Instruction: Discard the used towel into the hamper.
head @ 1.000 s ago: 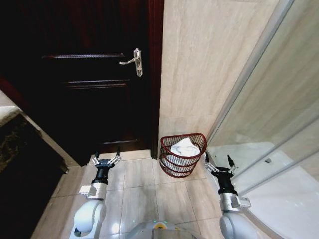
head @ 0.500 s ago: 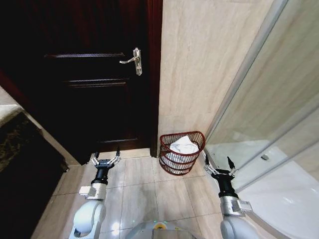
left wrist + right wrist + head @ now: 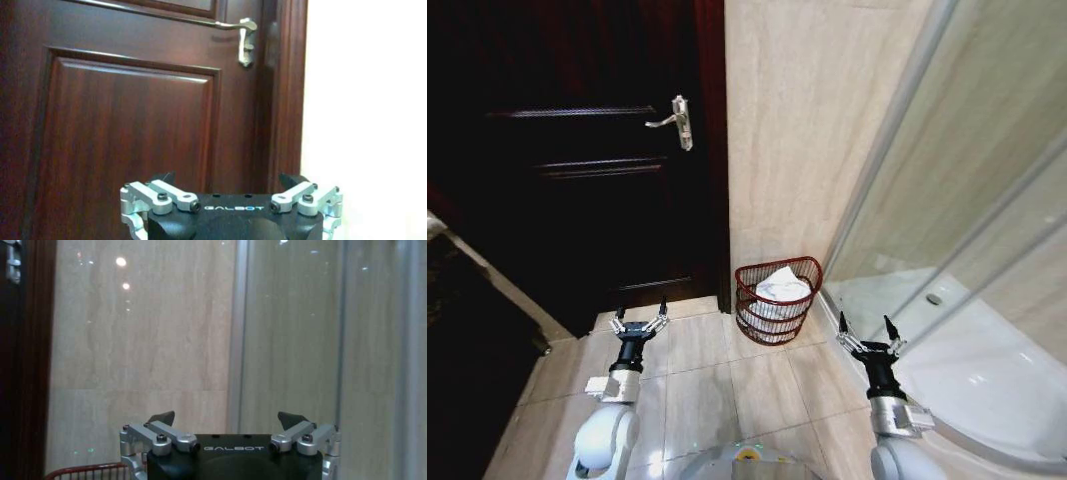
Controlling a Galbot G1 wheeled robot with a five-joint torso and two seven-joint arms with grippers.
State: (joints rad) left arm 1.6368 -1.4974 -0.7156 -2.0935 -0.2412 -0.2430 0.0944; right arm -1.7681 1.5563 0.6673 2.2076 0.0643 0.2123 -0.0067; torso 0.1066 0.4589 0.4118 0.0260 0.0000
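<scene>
The hamper (image 3: 777,300), a small dark reddish-brown wire basket, stands on the tiled floor against the beige wall beside the door. A white towel (image 3: 777,285) lies crumpled inside it. A piece of the hamper's rim (image 3: 87,471) also shows in the right wrist view. My left gripper (image 3: 641,320) is raised low at the left, open and empty, facing the door. My right gripper (image 3: 865,332) is raised at the right, open and empty, to the right of the hamper and apart from it.
A dark wooden door (image 3: 577,180) with a silver lever handle (image 3: 675,118) fills the left; the handle (image 3: 245,40) also shows in the left wrist view. A glass shower screen (image 3: 967,200) and white shower tray (image 3: 987,370) stand at the right. A dark counter edge (image 3: 467,270) runs along the left.
The whole head view has shifted left, so the camera has turned right and the hamper sits smaller and more central. Both grippers stay open and empty; the towel stays in the hamper.
</scene>
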